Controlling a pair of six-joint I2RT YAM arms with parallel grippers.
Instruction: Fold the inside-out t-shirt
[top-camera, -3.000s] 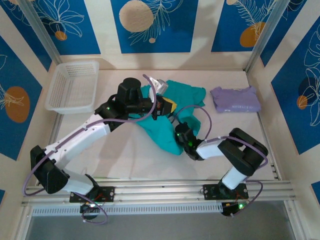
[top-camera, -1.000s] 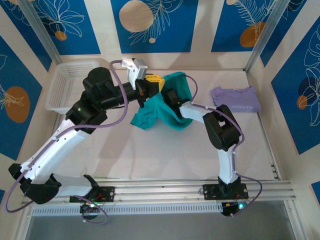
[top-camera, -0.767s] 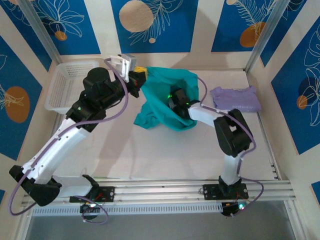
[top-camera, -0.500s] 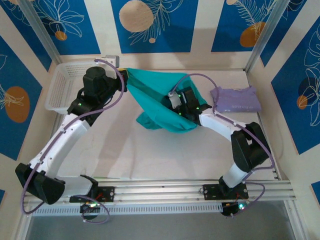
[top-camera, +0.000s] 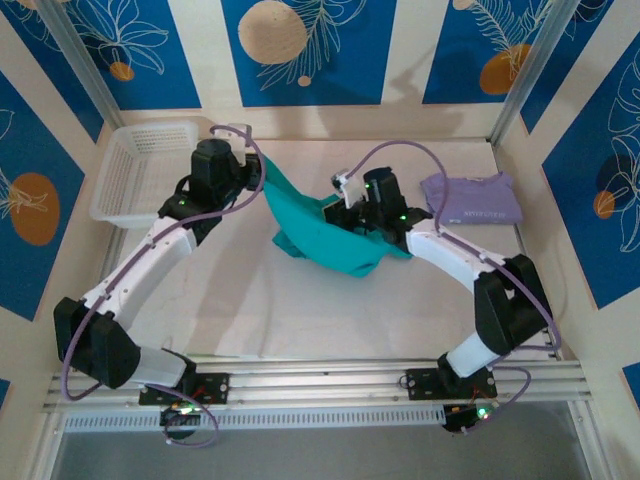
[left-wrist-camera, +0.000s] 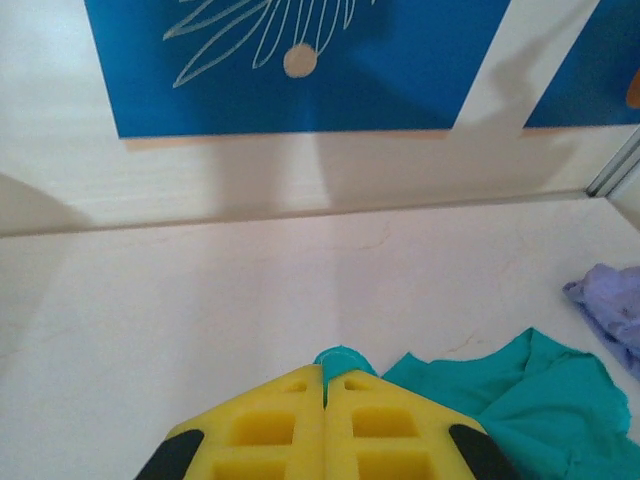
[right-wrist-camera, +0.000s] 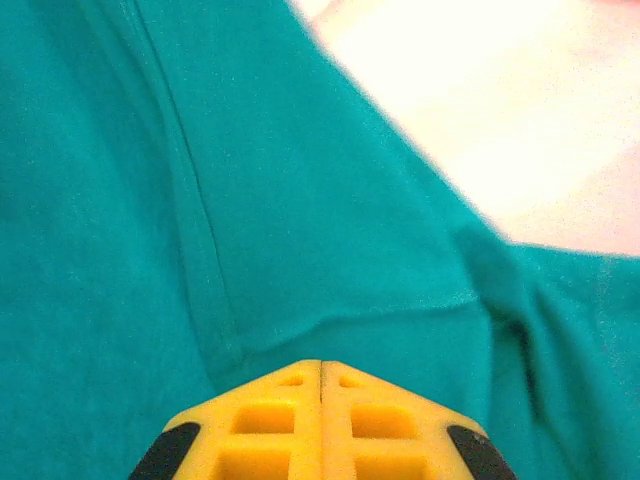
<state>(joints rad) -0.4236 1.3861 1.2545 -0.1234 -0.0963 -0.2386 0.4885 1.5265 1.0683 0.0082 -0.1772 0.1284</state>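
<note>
While both arms reach over the table (top-camera: 250, 310), the top view shows the teal t-shirt (top-camera: 325, 238) strung between them in the middle of the back half. The left gripper (top-camera: 255, 180) is clenched on its upper left end, which is lifted. The right gripper (top-camera: 343, 212) bites into the cloth further right. From there the rest sags in a bunched heap onto the table. A white basket (top-camera: 145, 170) sits at the back left, well apart. A folded lavender shirt (top-camera: 470, 197) lies at the back right, near the t-shirt's edge but not touching it.

From the left wrist, the yellow fingers (left-wrist-camera: 270, 430) of the left gripper (left-wrist-camera: 323, 372) are pressed together, and a small nub of the t-shirt (left-wrist-camera: 520, 400) pokes out at their tips. More of it spreads on the table to the right. The lavender shirt (left-wrist-camera: 610, 300) shows at the right edge, below a blue wall panel (left-wrist-camera: 300, 60).

From the right wrist, the right gripper (right-wrist-camera: 321, 365) is closed tight against the t-shirt (right-wrist-camera: 300, 200), right at a hem fold. A seam (right-wrist-camera: 200, 260) runs up and away from the tips, with pale table (right-wrist-camera: 500, 120) at the upper right.
</note>
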